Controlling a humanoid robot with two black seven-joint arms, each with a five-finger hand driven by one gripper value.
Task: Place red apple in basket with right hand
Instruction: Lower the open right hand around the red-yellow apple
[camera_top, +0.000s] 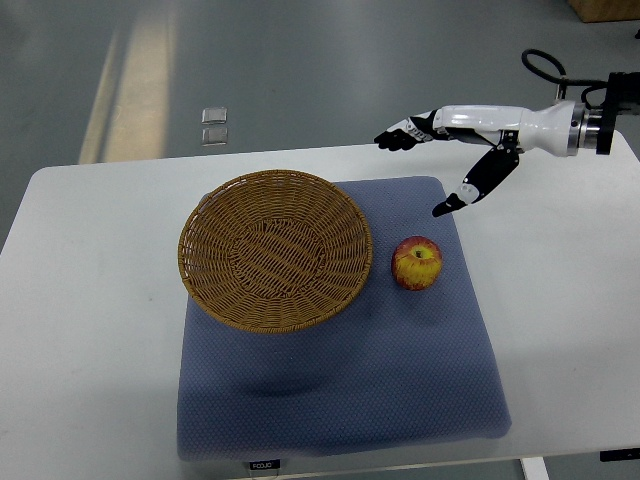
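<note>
A red and yellow apple (417, 263) sits upright on the blue mat (400, 380), just right of the wicker basket (205, 262). The basket is round, shallow and holds nothing. My right hand (425, 160) comes in from the right edge and hovers above the mat's far right corner, up and to the right of the apple. Its fingers (398, 135) are spread, with the thumb (470, 190) pointing down toward the mat, and nothing in the hand. The hand is clear of the apple.
The blue mat lies on a white table (90, 330). Beyond the table's far edge, two small clear squares (214, 127) lie on the grey floor. A brown box corner (605, 10) shows at the top right.
</note>
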